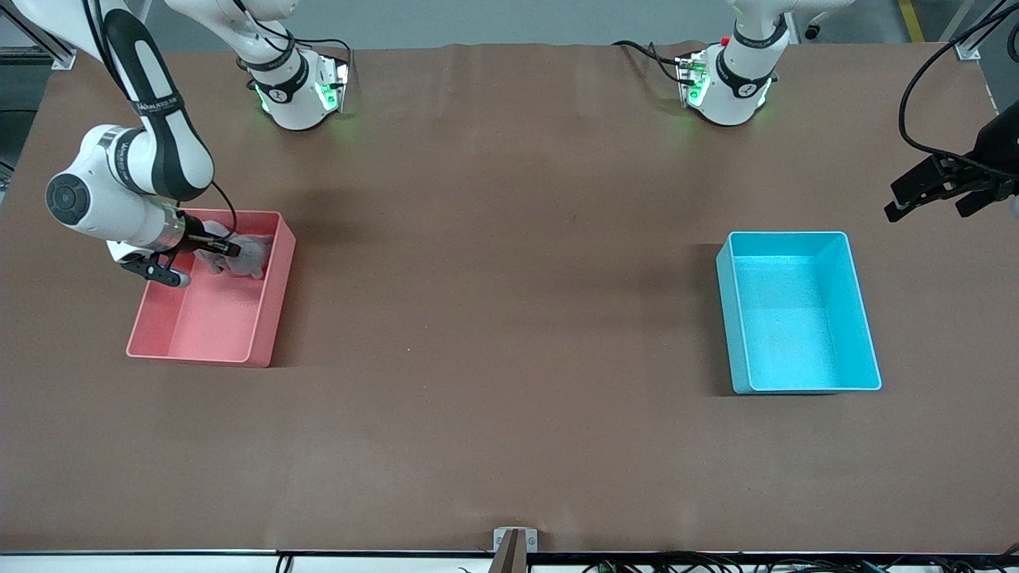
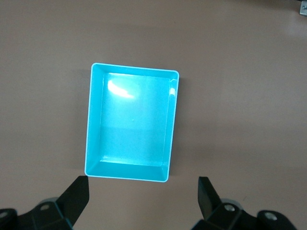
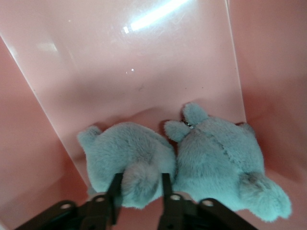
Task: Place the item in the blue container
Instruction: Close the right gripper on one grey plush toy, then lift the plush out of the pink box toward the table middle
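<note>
The blue container [image 1: 788,318] is an empty cyan bin standing toward the left arm's end of the table; the left wrist view shows it from above [image 2: 129,120]. My left gripper [image 1: 927,211] [image 2: 142,184] hangs open over bare table beside it and holds nothing. Toward the right arm's end, the pink bin [image 1: 215,318] holds a grey-blue plush toy [image 1: 251,255]. My right gripper [image 1: 227,248] [image 3: 140,184] reaches down into that bin. Its fingers are closing on a fluffy nub of the plush toy [image 3: 129,158]. A second furry lump [image 3: 216,153] lies against the first; whether it is a separate toy I cannot tell.
The pink bin's walls [image 3: 144,57] stand close around the right gripper. Brown table cloth [image 1: 509,318] spans the wide stretch between the two bins. A small bracket [image 1: 514,541] sits at the table edge nearest the camera.
</note>
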